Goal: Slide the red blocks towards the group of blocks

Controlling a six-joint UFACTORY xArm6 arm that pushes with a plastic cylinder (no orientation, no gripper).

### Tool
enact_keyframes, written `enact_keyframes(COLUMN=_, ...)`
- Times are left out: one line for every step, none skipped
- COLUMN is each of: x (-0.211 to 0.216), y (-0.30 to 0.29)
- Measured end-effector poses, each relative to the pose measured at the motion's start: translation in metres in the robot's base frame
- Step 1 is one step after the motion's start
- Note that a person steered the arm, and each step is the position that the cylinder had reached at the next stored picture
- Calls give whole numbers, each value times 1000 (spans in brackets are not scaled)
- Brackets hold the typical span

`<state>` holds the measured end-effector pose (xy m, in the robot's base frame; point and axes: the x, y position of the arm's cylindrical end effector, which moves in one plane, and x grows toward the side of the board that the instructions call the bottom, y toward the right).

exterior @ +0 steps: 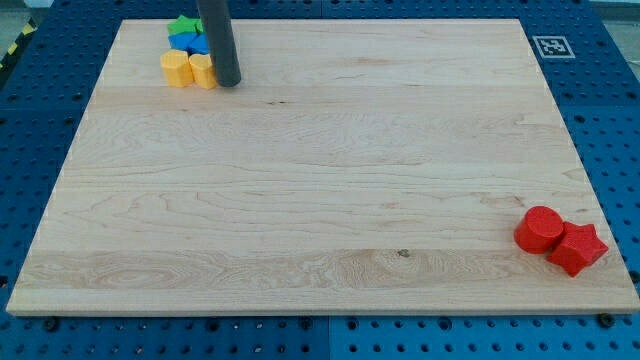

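Note:
Two red blocks lie at the view's bottom right of the wooden board: a red cylinder (539,229) and, touching it on the right, a red star-shaped block (577,248). The group of blocks sits at the view's top left: a green star-shaped block (183,25), a blue block (191,43), and two yellow blocks (176,68) (202,71) in front. My tip (228,83) rests right beside the right-hand yellow block, far from the red blocks. The rod hides part of the group.
The wooden board (320,180) lies on a blue perforated table. A black-and-white marker tag (549,46) sits just off the board's top right corner. The red star lies close to the board's right edge.

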<state>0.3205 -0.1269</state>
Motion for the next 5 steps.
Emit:
enact_keyframes(x=-4, y=-11)
enact_keyframes(x=-6, y=-18)
enact_keyframes(x=-6, y=4)
enact_keyframes(x=-6, y=90)
enact_keyframes(x=8, y=196)
